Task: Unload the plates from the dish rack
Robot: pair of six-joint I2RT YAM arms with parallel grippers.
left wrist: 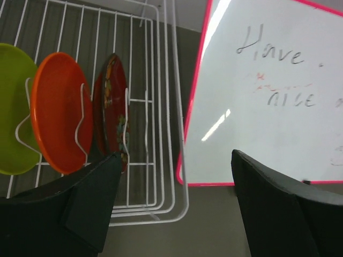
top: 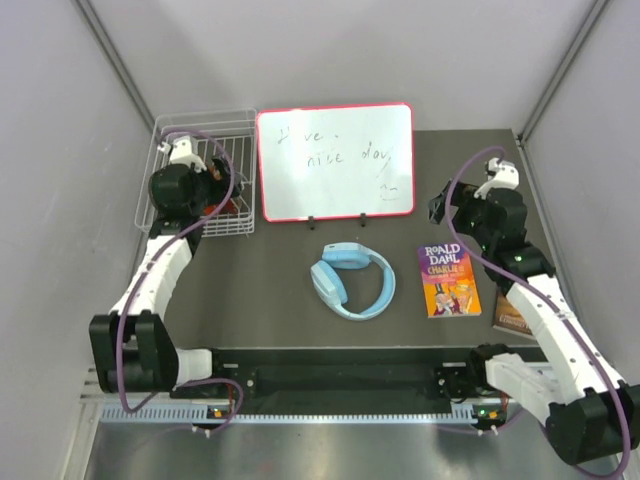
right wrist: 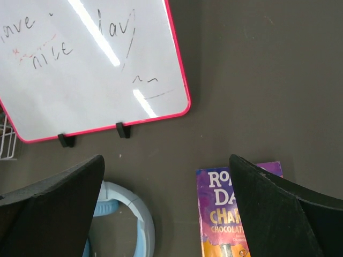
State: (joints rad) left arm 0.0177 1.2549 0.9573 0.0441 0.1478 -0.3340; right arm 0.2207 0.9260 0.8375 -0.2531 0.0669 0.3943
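Observation:
The white wire dish rack (top: 205,116) stands at the back left. Three plates stand upright between its tines: a green plate (left wrist: 12,107), an orange plate (left wrist: 59,110) and a dark red patterned plate (left wrist: 110,99). From the top view my left arm hides most of them. My left gripper (top: 215,188) hangs open over the rack's right side (left wrist: 167,107), with nothing between its fingers (left wrist: 102,187). The patterned plate is the one closest to it. My right gripper (top: 445,205) hovers open and empty at the right, away from the rack.
A red-framed whiteboard (top: 335,160) stands right beside the rack. Light blue headphones (top: 350,280) lie mid-table. A purple book (top: 448,280) lies to their right, under my right gripper (right wrist: 166,160). A second book (top: 510,315) lies by the right arm.

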